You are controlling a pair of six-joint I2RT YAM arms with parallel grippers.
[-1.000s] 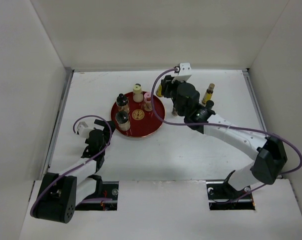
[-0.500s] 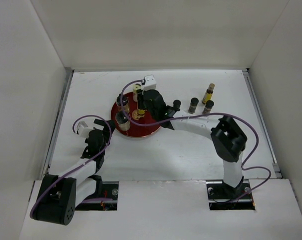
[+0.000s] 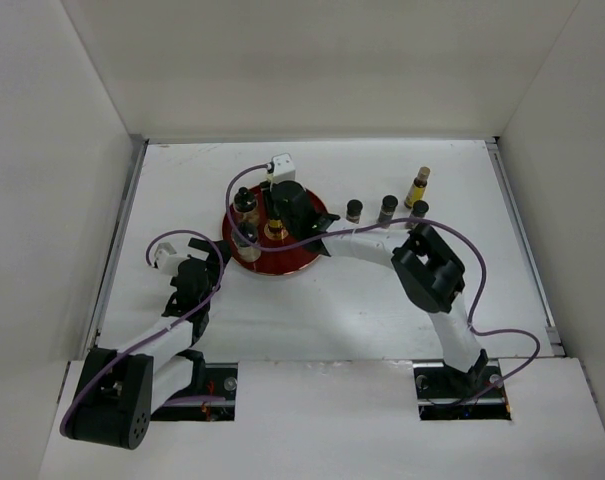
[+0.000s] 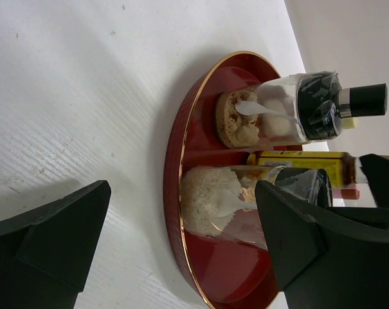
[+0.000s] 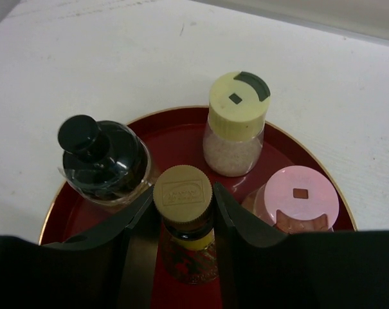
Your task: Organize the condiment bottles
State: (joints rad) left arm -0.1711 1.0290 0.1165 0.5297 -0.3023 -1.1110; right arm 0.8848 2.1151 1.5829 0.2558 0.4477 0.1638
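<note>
Four bottles stand off the red tray (image 3: 282,262), on the white table (image 3: 382,310) to its right: three dark bottles (image 3: 387,207) with black caps in a row, and a slim yellow bottle (image 3: 417,186) just behind the rightmost one; the others are at the tray. Our right gripper (image 5: 183,203) reaches over the tray, its jaws clamped on the neck of a brown-capped yellow bottle (image 5: 182,188), one finger on each side just under the cap; we cannot tell whether its base touches the tray floor. Beside it stand a black-capped jar (image 5: 94,154) to the left, a cream-capped shaker (image 5: 238,96) behind, and a pink-capped shaker (image 5: 300,193) to the right, all upright inside the rim. Our left gripper (image 4: 181,193) sits low on the table just beside the tray's near-left edge, jaws wide apart; its camera shows a second black-capped jar (image 4: 245,199) on the tray, close beside the first.
</note>
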